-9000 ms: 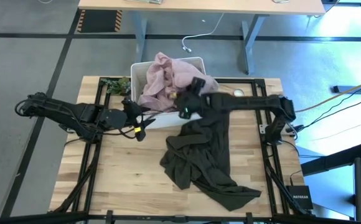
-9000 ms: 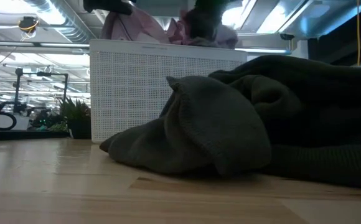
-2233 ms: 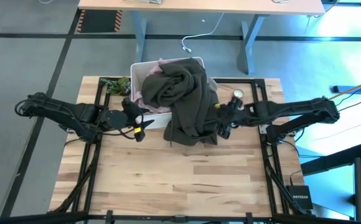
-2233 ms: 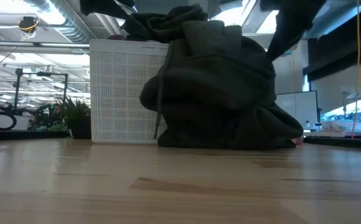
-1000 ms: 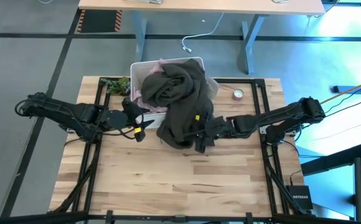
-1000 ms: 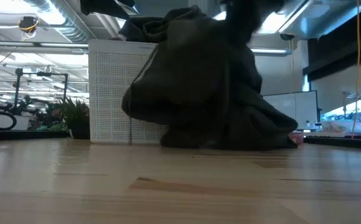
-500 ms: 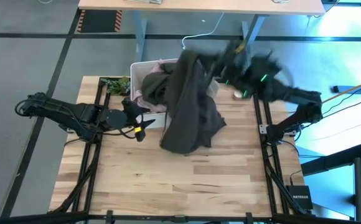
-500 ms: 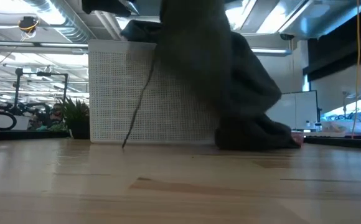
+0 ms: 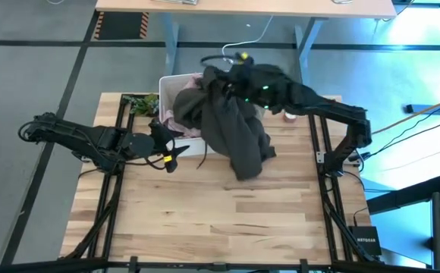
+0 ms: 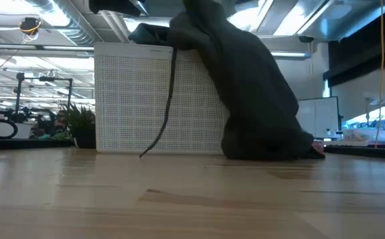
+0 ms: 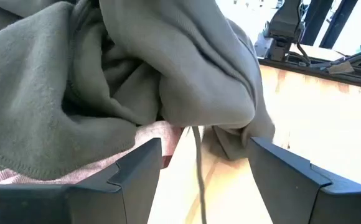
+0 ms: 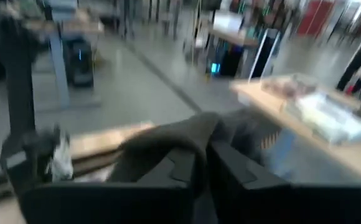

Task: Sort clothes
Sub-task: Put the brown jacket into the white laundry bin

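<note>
The right pincer point(image 9: 221, 74) is raised over the back of the white bin point(image 9: 172, 82), its fingers point(image 12: 187, 167) closed tight on a fold of the dark olive-grey garment point(image 9: 235, 125), which hangs from that grip, drapes across the bin's rim and trails down the front wall until its lower end rests on the desk point(image 9: 205, 220). The low view shows the same garment point(image 10: 252, 93) falling in a slope past the perforated bin wall point(image 10: 129, 99), with a thin drawstring point(image 10: 166, 109) dangling to the wood. The left pincer point(image 9: 171, 157) hovers high just in front of the bin, its fingers point(image 11: 137, 171) spread wide and holding nothing; between them its wrist view looks at the olive-grey folds point(image 11: 137, 81) and a strip of dusty pink garment point(image 11: 149, 140) beneath them. That pink garment point(image 9: 176, 117) lies inside the bin, mostly covered. The desk is pale wooden planks on a black frame, standing on a grey floor, with another light tabletop point(image 9: 243, 6) beyond it. A small green plant point(image 9: 140, 103) sits at the bin's left corner, and a small round object point(image 9: 288, 115) lies on the desk to the bin's right, partly under the right arm.
</note>
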